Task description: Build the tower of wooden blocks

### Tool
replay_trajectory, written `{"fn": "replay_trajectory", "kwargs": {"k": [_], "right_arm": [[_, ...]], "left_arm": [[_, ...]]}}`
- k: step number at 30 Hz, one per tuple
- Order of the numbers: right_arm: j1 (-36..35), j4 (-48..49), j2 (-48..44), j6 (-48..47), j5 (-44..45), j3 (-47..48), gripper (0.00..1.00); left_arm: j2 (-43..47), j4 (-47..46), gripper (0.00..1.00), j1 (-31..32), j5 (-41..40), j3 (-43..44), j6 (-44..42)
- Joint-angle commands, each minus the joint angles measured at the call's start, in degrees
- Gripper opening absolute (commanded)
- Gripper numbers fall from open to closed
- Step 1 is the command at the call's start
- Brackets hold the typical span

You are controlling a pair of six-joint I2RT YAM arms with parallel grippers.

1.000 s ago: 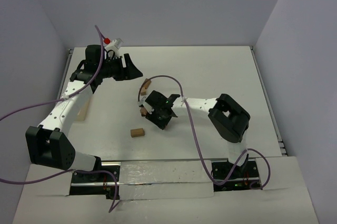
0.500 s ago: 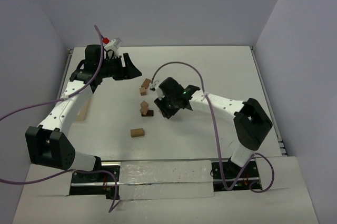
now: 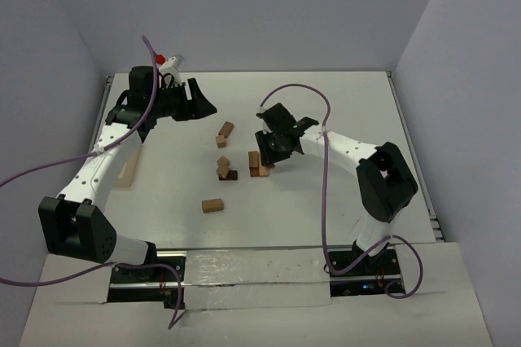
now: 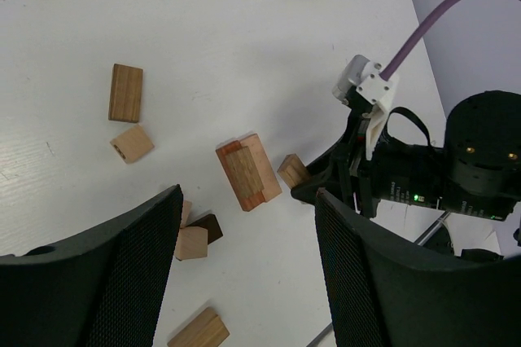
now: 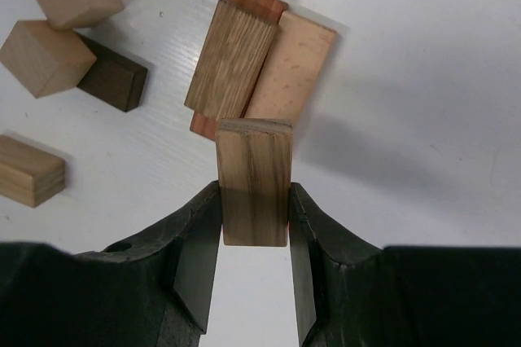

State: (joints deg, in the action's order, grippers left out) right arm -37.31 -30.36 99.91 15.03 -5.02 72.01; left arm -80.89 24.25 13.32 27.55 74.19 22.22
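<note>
The tower [image 5: 259,60] is a low stack: a reddish-brown brick underneath, an oak-grained tan brick on top, and a paler one beside them on the table. In the top view it lies mid-table [image 3: 256,160]. My right gripper [image 5: 254,204] is shut on a tan wood block [image 5: 254,176], held just above the table at the tower's right side. The top view shows this gripper [image 3: 269,156] right beside the tower. My left gripper [image 4: 248,274] hangs open and empty high over the table, at the far left [image 3: 201,103]. It looks down on the tower [image 4: 247,172].
Loose blocks lie left of the tower: two tan ones [image 5: 57,25] leaning on a dark brown one [image 5: 116,78]. Two more sit farther back [image 3: 224,133], and one is nearer the bases [image 3: 212,205]. A pale wooden box [image 3: 126,170] lies at the left.
My right gripper has swung from over the loose cluster to the right, carrying the tan block to the tower's side. The left arm has barely shifted.
</note>
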Motion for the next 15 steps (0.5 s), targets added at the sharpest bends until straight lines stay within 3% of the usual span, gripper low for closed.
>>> {"fn": "replay_trajectory", "kwargs": {"k": [1,15], "right_arm": [[0.71,-0.76,2.77,4.08,1.86,4.54,0.08],[3.25,-3.02,9.67,6.16,-0.51,9.02,0.11]], "left_arm": [[-0.32,-0.53,0.72,-0.47,-0.22,2.62,-0.08],[-0.81,-0.64,0.72,-0.63,0.71,2.59,0.11]]}}
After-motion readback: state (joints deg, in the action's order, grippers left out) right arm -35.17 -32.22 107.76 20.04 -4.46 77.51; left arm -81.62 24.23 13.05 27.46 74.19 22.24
